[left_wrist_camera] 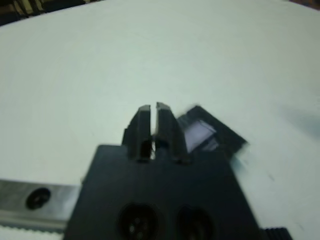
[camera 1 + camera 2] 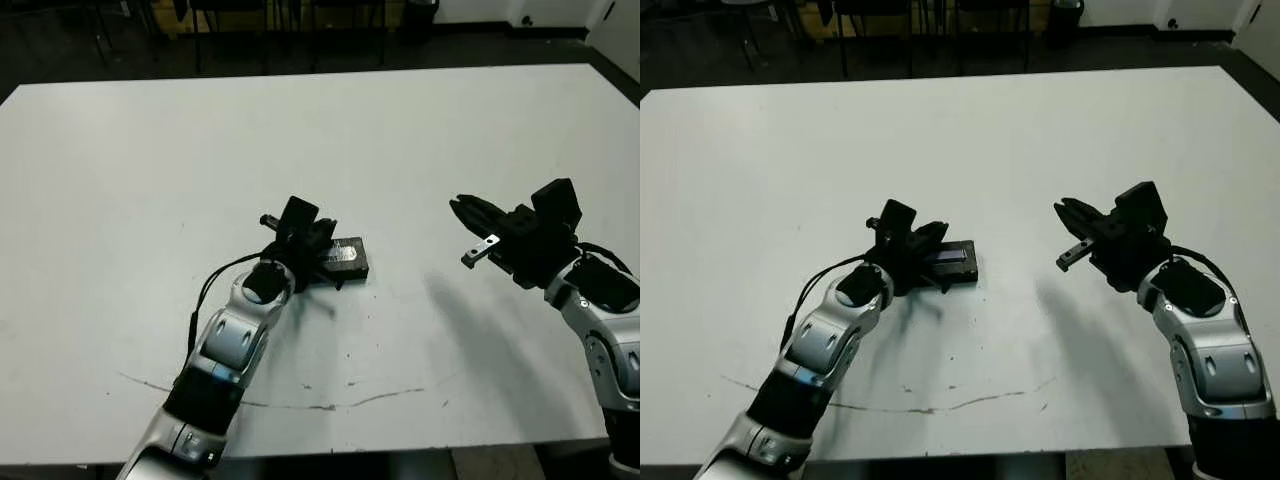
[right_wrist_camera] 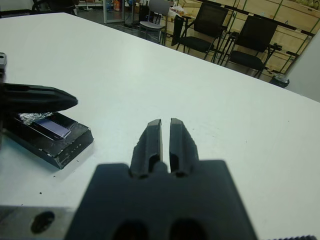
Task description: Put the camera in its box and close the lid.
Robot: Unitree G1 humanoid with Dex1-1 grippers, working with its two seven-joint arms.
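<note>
Table [image 2: 150,180]: a white surface was shown filling most of the head view, with faint dark scratch marks near the lower centre of the frame.

Box [image 2: 958,272]: a small black rectangular case was seen just left of centre, resting flat on the table with its lid on.

Lid [image 2: 345,254]: the flat black cover was seen lying on top of the box, its silvery-grey stripe visible along the top face — the stripe was also seen in the right wrist view [image 3: 50,125].

Camera: it could not be seen in any view.

Left gripper [image 2: 318,238]: it was placed at the left end of the box, just left of centre, its fingers [image 1: 150,127] drawn almost together with only a thin slit between them and nothing held; whether the tips touched the lid could not be told.

Right gripper [image 2: 1068,214]: it was raised above the table in the right half of the frame, well apart from the box, its fingers [image 3: 152,137] nearly closed — nothing was held between them.

Background: dark chairs [image 3: 250,42] were seen beyond the far table edge.
</note>
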